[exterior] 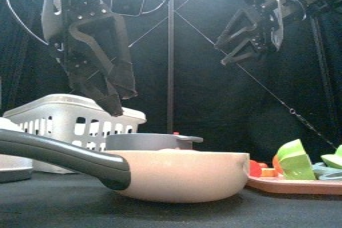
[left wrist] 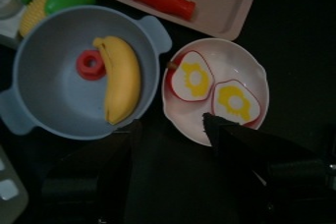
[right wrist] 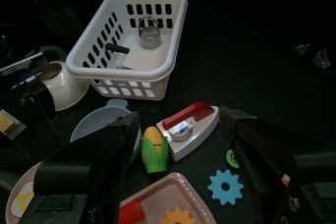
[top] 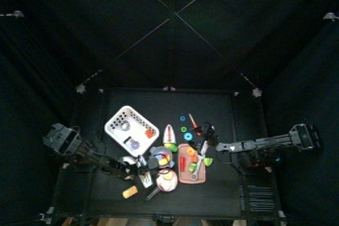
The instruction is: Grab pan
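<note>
Pan (left wrist: 223, 90): pale round pan with two apple halves (left wrist: 217, 88) inside, resting on the surface, touching the grey pot (left wrist: 59, 76); in the front view its dark handle (exterior: 67, 155) points left.
Left pincer (left wrist: 256, 154): jaws wide apart, empty, hovering just above the pan.
Grey pot: contains a banana (left wrist: 118, 76).
Right pincer (right wrist: 171, 164): jaws apart, empty, raised above the toys.
Basket (right wrist: 132, 41): white, well behind.

I count one pan (left wrist: 217, 90) beside my left jaws, two apple halves (left wrist: 195, 77) inside it, one banana (left wrist: 118, 76), one white basket (right wrist: 129, 41).
</note>
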Tool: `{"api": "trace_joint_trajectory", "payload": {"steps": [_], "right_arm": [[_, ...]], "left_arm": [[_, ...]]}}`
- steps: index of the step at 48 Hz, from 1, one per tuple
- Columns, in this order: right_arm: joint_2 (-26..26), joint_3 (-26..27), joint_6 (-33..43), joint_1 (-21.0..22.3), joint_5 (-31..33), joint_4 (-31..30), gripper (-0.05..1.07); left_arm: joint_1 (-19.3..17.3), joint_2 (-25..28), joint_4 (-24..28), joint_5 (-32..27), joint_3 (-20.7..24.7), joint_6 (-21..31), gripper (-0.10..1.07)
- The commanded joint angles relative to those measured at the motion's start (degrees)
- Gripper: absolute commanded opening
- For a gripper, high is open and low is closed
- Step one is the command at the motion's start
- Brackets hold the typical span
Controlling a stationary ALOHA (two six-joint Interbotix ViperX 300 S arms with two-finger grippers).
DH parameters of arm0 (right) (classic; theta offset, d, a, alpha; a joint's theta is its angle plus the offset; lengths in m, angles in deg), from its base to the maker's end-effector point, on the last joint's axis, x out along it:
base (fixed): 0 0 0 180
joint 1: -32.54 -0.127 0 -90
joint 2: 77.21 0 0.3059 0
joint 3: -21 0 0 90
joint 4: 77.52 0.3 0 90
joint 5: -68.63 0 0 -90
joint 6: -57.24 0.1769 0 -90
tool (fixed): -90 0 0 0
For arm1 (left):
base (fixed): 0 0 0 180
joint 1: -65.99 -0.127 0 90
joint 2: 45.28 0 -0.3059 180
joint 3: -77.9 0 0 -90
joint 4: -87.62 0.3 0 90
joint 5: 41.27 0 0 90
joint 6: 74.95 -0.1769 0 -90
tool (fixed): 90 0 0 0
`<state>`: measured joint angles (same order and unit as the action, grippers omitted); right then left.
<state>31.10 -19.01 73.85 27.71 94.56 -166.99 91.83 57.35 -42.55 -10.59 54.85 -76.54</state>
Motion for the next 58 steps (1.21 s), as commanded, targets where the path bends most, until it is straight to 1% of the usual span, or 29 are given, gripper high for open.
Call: {"api": "trace_joint_trajectory", "payload": {"steps": [1, 9, 19, 22, 23, 26, 36, 49, 58], "right_arm": [[0.35, 0.62, -0.09, -0.18, -0.09, -0.18, 0.96], [0.44, 0.62, -0.09, -0.70, -0.09, -0.18, 0.96], [1.14, 0.44, -0.26, -3.08, -0.09, -0.09, 0.96], [1.67, -0.18, -0.26, -3.60, -0.09, -0.18, 0.96], [1.85, -0.35, -0.26, -3.60, -0.09, -0.18, 0.96], [2.20, -0.62, -0.26, -3.60, -0.09, -0.09, 0.96], [2.81, -1.14, -0.26, -3.60, -0.09, -0.18, 0.96], [2.99, -1.32, -0.18, -3.60, -0.09, -0.09, 0.96], [2.90, -1.41, -0.26, -3.43, -0.09, -0.09, 0.96]], "left_arm": [[0.53, -0.09, -1.67, 0.35, 2.29, 0.09, 0.89], [1.49, 1.76, -4.39, 1.76, 2.55, 0.09, 0.89], [1.41, 3.08, -4.57, 5.80, 4.13, 0.09, 0.89], [1.41, 3.60, -4.48, 5.80, 4.57, 0.09, 0.89], [1.41, 5.10, -4.39, 5.80, 5.19, 0.09, 0.89], [1.41, 6.42, -4.66, 5.80, 5.71, 0.18, 0.89], [1.41, 9.58, -4.92, 5.80, 7.03, 0.35, 0.89], [1.32, 10.55, -6.33, 6.77, 7.29, 1.14, 0.89], [0.79, 11.07, -5.89, 7.21, 7.29, 2.55, 0.89]]}}
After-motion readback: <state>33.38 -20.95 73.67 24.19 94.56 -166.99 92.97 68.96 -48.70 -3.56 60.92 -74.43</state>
